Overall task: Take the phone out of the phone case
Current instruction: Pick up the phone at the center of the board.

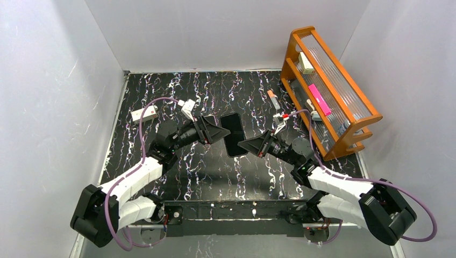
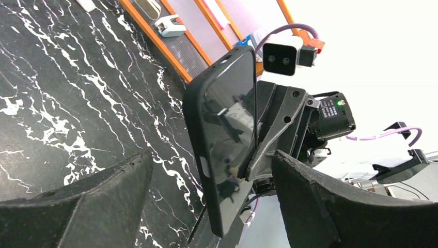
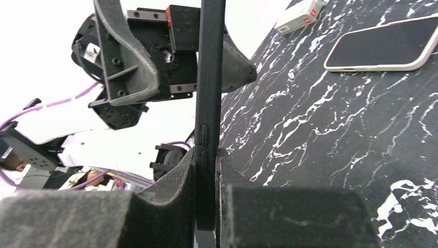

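The black phone case [image 1: 233, 134] hangs flat above the table, and my right gripper [image 1: 242, 145] is shut on its near long edge. In the right wrist view the case [image 3: 209, 77] stands edge-on, pinched between the fingers [image 3: 170, 181] of that gripper [image 3: 206, 165]. In the left wrist view the case [image 2: 227, 129] shows a glossy, mirror-like face inside its rim. I cannot tell whether a phone sits in it. My left gripper [image 2: 213, 155] [image 1: 226, 133] is open, one finger on each side of the case, touching neither. A pale-rimmed phone [image 3: 382, 44] lies screen up on the table.
An orange rack [image 1: 344, 91] holding small items stands at the right edge. A white box [image 1: 144, 114] [image 3: 299, 15] lies at the back left. A small orange and white item [image 1: 272, 97] lies near the rack. White walls enclose the black marbled table [image 1: 204, 172].
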`<state>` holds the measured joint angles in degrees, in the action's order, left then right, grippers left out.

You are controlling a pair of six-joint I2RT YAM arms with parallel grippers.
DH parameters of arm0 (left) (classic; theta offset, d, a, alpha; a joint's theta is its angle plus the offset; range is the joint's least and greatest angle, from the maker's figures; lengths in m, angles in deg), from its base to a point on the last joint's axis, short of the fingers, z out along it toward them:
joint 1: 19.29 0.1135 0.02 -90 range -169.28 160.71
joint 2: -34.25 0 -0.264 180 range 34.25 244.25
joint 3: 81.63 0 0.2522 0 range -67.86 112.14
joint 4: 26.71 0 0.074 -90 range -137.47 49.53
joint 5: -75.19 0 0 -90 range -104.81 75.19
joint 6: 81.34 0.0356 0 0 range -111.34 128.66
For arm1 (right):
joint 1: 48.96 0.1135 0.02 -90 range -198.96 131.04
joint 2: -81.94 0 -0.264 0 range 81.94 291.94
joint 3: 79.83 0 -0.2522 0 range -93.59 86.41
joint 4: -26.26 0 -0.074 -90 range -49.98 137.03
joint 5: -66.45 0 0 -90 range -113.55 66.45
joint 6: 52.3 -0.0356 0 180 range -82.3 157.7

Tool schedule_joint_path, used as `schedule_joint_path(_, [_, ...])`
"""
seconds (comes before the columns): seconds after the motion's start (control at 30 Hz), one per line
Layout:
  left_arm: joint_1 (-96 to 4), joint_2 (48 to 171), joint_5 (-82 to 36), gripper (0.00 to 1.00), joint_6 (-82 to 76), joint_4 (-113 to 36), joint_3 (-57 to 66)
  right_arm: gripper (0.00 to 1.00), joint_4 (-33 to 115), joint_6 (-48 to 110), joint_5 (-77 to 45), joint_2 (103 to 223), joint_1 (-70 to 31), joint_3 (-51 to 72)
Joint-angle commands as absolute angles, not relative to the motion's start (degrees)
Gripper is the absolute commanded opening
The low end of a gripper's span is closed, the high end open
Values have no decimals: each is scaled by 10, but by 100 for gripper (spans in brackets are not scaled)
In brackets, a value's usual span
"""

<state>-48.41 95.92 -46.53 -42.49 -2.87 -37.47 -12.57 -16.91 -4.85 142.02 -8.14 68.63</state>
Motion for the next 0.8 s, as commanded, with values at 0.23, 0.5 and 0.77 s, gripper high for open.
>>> schedule_joint_path(0.23, [-486,980,-523,63,-486,82,-366,1,-270,-221,11,1440,-89,662])
schedule_joint_path(0.5, [-487,987,-562,46,-508,119,-365,1,-301,-236,46,1473,-93,640])
schedule_joint_path(0.77, [-492,990,-554,19,-530,137,-363,1,-294,-235,66,1518,-94,606])
